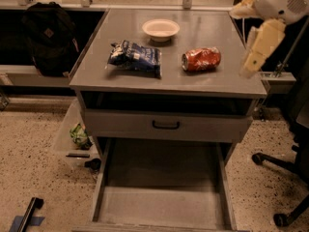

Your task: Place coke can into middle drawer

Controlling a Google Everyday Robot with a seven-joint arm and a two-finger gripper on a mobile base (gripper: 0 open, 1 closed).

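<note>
The coke can, red and slightly dented, lies on its side on the right part of the grey cabinet top. The middle drawer is pulled out at the bottom of the view, and its bare grey floor holds nothing. My gripper, cream-coloured, hangs from the white arm at the upper right. It is above the cabinet's right edge, to the right of the can and apart from it, and holds nothing.
A blue-and-white snack bag and a white bowl sit on the cabinet top left of the can. A closed drawer front with a black handle is above the open drawer. A black backpack stands left, and office chair legs are at the right.
</note>
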